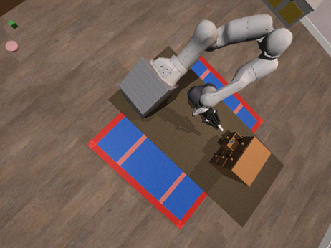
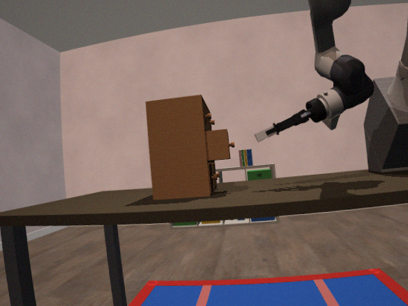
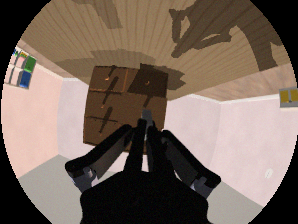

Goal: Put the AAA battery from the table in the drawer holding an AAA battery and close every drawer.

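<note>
No readable labels anywhere. Gripper [image 2: 264,134] jaws are pressed together on nothing, its long axis aimed at the chest [image 2: 177,147], whose middle drawer [image 2: 218,145] sticks out.

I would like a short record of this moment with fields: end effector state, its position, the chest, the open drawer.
end effector: shut, nothing between the fingers
position: in the air above the table, in front of the chest, pointing toward it, not touching
chest: upright on the table, knobs toward the arm
open drawer: one drawer partly pulled out, level; the others look pushed in
drawer content: can't be made out in the top view
</note>
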{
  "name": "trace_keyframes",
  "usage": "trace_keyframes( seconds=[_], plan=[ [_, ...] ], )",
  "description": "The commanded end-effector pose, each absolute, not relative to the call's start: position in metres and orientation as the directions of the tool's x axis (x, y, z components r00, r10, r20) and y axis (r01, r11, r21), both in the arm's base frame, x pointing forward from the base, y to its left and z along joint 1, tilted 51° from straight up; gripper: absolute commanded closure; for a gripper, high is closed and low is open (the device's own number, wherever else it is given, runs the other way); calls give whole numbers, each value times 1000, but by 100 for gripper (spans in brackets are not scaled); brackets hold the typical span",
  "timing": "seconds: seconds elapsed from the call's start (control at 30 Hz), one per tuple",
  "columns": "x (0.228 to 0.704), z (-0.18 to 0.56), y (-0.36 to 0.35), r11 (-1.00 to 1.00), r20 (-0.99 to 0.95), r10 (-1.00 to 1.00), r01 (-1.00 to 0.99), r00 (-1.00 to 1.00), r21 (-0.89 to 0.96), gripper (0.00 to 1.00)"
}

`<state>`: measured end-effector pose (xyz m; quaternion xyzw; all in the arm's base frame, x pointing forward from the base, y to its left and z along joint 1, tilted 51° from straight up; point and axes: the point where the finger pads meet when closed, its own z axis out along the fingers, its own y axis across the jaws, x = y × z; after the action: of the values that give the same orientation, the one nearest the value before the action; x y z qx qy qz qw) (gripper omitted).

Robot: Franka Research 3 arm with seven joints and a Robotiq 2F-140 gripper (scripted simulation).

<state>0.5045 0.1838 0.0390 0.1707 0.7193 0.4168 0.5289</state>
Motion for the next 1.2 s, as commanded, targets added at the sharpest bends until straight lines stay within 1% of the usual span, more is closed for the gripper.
trace_keyframes(
  seconds=[0.0,0.3,1.17],
  plan=[
    [514,33,187,610,-629,675,-187,-386,770,100],
    [534,31,195,610,-629,675,-187,-386,770,100],
    [536,31,196,610,-629,675,-187,-386,770,100]
  ],
)
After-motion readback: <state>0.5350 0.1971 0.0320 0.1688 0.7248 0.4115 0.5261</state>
